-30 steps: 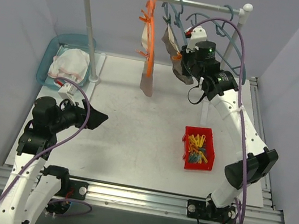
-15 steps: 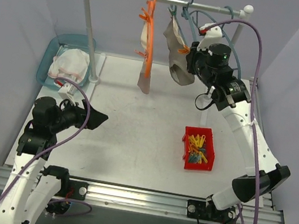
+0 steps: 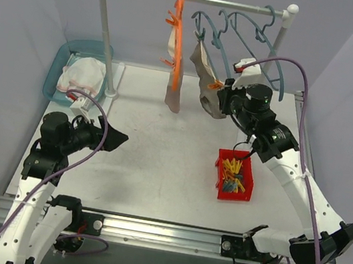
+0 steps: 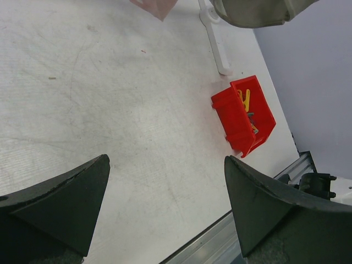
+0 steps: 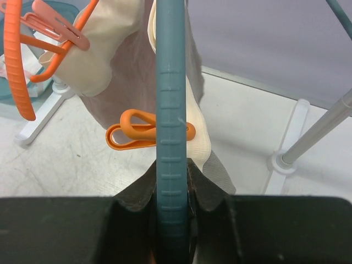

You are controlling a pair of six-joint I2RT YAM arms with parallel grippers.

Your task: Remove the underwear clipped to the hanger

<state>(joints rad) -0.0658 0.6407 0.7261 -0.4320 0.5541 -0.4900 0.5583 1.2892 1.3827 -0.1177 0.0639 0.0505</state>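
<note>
Underwear (image 3: 204, 82), the beige pair, hangs from a blue hanger (image 5: 170, 99) by an orange clip (image 5: 137, 130). The right pincer (image 5: 171, 187) is squeezed tight on the hanger's bar. The left pincer (image 4: 166, 162) is wide open, holding nothing, above the tabletop (image 4: 110, 99).

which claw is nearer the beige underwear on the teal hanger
Right. The right claw is shut on the teal hanger right beside the beige underwear and its orange clip. The left claw hangs open, far off over the near left of the table.
</note>
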